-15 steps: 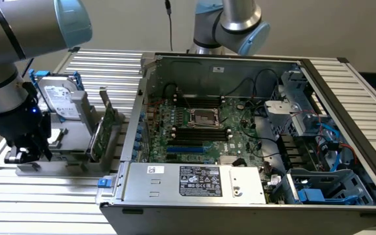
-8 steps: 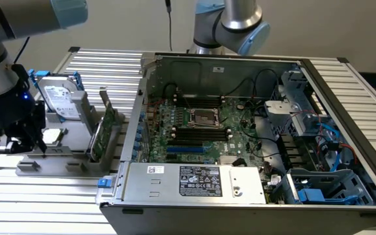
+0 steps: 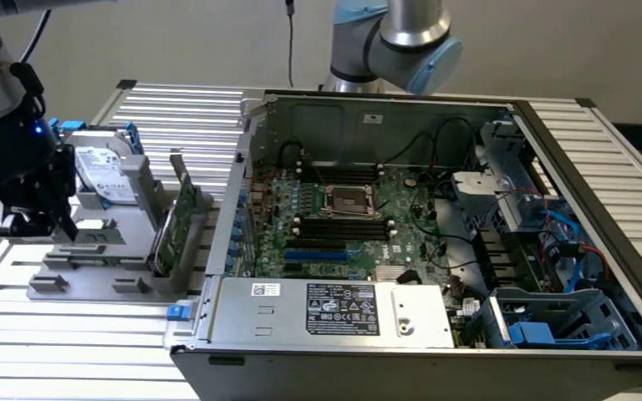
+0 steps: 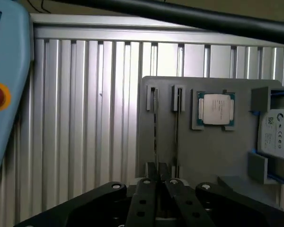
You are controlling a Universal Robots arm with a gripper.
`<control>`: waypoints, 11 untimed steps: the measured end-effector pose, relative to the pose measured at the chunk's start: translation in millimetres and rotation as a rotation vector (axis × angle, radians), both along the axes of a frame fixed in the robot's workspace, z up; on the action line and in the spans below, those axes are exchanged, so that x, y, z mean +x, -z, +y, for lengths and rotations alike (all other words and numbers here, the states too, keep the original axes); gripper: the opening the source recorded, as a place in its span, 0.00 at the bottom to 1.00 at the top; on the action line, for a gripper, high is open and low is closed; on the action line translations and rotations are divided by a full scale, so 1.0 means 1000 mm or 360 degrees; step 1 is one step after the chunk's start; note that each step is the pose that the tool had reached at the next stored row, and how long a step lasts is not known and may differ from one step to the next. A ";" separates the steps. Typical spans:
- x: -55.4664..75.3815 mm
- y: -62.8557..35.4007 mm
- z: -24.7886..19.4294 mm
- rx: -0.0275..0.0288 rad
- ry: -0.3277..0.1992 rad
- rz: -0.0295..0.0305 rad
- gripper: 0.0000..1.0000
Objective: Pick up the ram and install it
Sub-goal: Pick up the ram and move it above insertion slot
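A: Item, ram?
B: In my gripper, lifted out of the grey holder slot on my worktop.
A: Pincer?
B: Nearly closed, holding the ram.

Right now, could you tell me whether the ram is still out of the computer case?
Out: the ram hangs in the gripper above the grey holder, beside the open computer case, not in the motherboard.

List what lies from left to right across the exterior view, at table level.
Gripper → hard drive in the grey holder → green circuit board standing in the holder → motherboard in the open computer case → blue drive cage.
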State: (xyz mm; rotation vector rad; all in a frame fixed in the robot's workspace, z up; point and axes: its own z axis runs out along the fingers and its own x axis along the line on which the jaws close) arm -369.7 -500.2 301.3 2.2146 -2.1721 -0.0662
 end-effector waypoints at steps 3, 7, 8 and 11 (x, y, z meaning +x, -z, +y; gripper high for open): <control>0.013 -0.0181 0.0012 -0.00007 0.0000 0.00003 0.14; 0.032 -0.0409 0.0034 -0.00017 0.0000 0.00005 0.14; 0.036 -0.0453 0.0039 -0.00017 0.0000 0.00002 0.14; 0.047 -0.0591 0.0055 -0.00021 0.0000 0.00002 0.14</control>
